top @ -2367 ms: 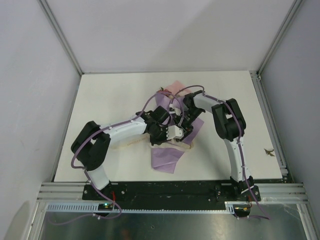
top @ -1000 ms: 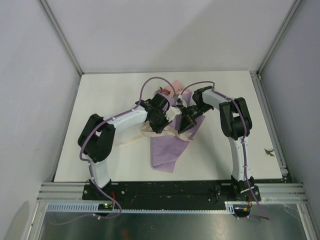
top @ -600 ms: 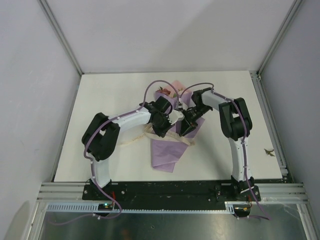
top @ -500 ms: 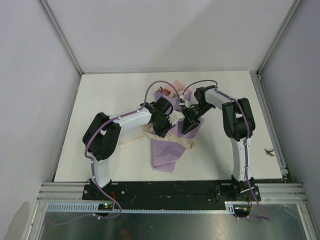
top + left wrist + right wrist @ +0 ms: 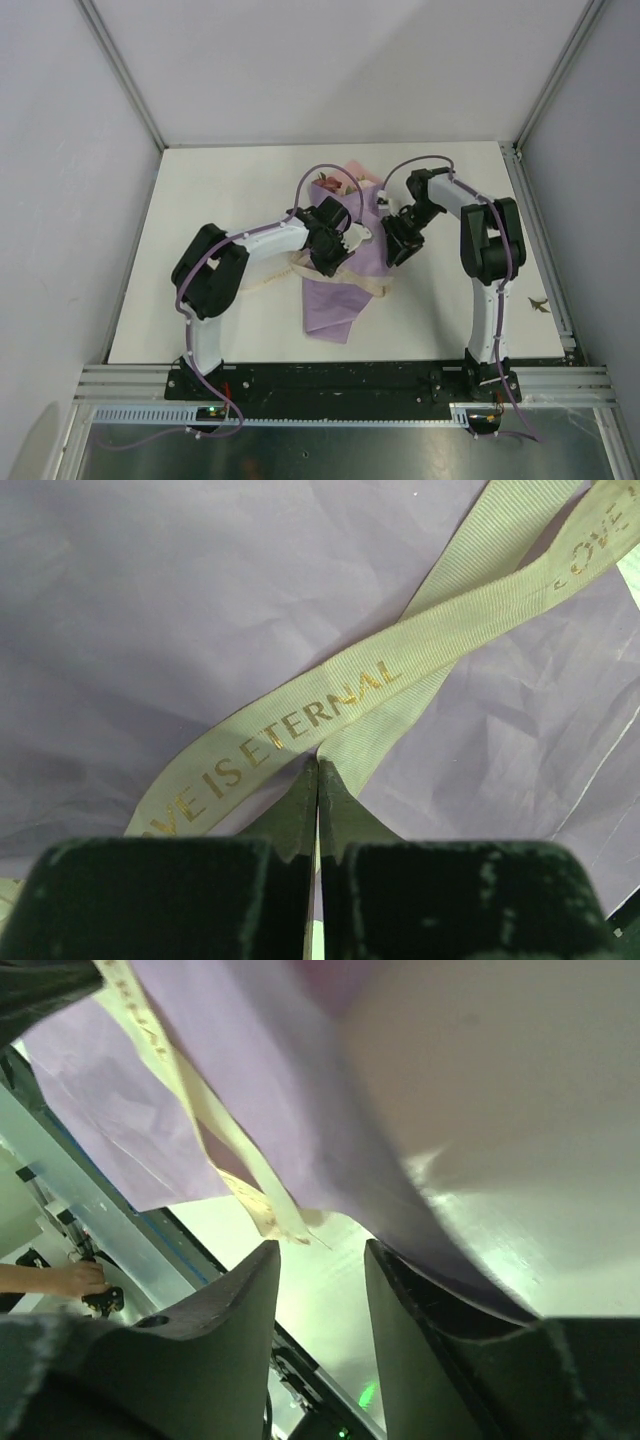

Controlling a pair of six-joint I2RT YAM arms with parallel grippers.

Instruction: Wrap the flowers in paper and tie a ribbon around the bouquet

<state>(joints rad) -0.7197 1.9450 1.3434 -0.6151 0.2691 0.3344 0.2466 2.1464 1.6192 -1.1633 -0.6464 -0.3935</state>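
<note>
The bouquet (image 5: 338,292) lies on the table, a lilac paper (image 5: 150,600) cone with a pink flap (image 5: 356,172) at its far end. Rose heads of the flowers (image 5: 327,184) peek out there. The cream ribbon (image 5: 372,284) crosses the cone's waist; its two lengths overlap in the left wrist view, one printed in gold letters (image 5: 300,715). My left gripper (image 5: 340,246) (image 5: 317,767) sits over the waist, shut on the lower length of ribbon. My right gripper (image 5: 400,248) (image 5: 320,1250) hangs open beside the cone's right edge, holding nothing; a frayed ribbon end (image 5: 283,1228) lies just beyond its fingertips.
The white table (image 5: 220,190) is walled by grey panels at the back and both sides. A small dark object (image 5: 540,304) lies near the right edge. The metal rail (image 5: 330,380) with both arm bases runs along the front.
My right gripper has opened, let go of the ribbon and drawn back to the right of the bouquet. My left gripper stayed shut on the ribbon and shifted slightly right.
</note>
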